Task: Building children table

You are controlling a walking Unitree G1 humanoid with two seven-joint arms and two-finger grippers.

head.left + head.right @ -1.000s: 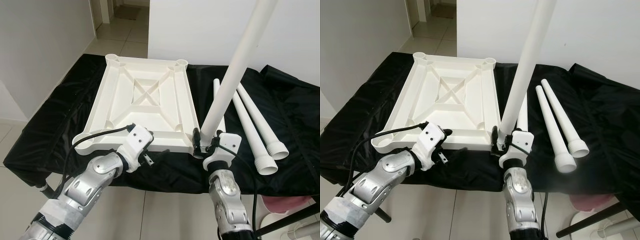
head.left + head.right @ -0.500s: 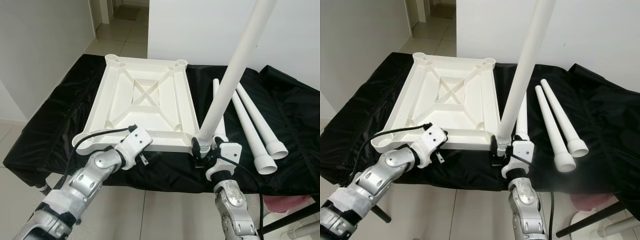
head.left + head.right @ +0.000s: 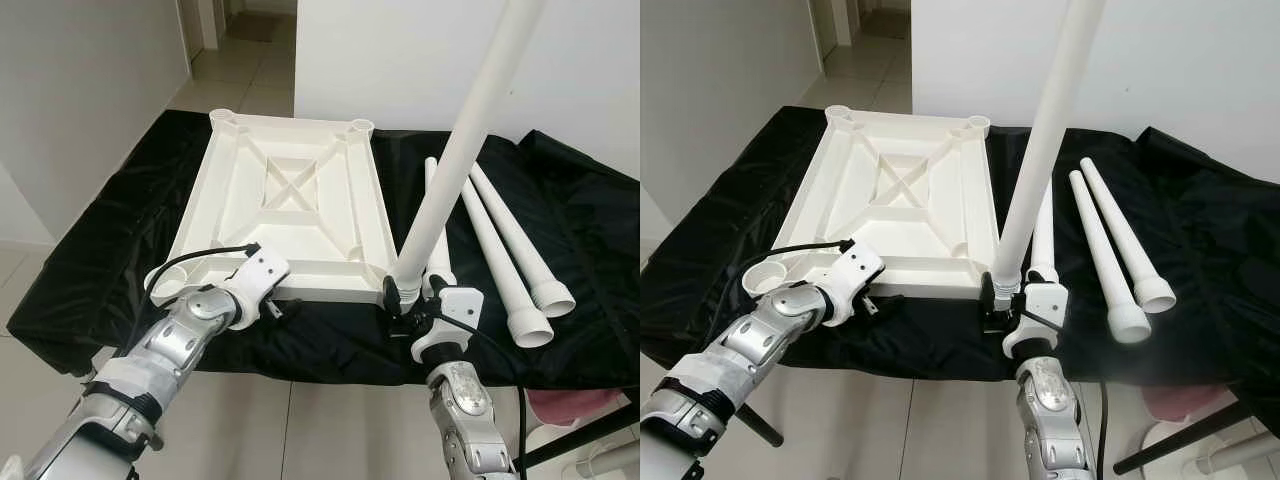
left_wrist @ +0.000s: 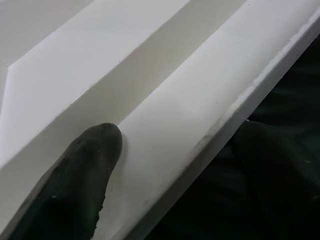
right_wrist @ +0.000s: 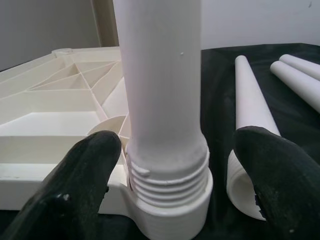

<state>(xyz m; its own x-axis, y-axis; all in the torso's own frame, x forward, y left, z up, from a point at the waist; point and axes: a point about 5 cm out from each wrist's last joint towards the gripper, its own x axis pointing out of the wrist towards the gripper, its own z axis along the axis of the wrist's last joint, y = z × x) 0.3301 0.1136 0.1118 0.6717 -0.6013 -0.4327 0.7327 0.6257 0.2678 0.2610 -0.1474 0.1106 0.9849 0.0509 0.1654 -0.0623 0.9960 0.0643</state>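
Nearest, the right claw (image 3: 404, 300) sits at the near-right corner of the upside-down white tabletop (image 3: 285, 205), fingers spread w/ a gap either side of the upright leg (image 3: 455, 165); the leg's threaded base sits in the corner socket, leaning slightly. Left claw (image 3: 272, 298) is at the tabletop's near edge, one finger (image 4: 82, 180) on the inner face of the rim, the other outside over the black cloth (image 3: 100, 250), rim btwn them. Tabletop lies flat on the cloth-covered counter. Further right, three loose legs (image 3: 505, 255) lie on the cloth. Beyond: white wall, tiled hallway.
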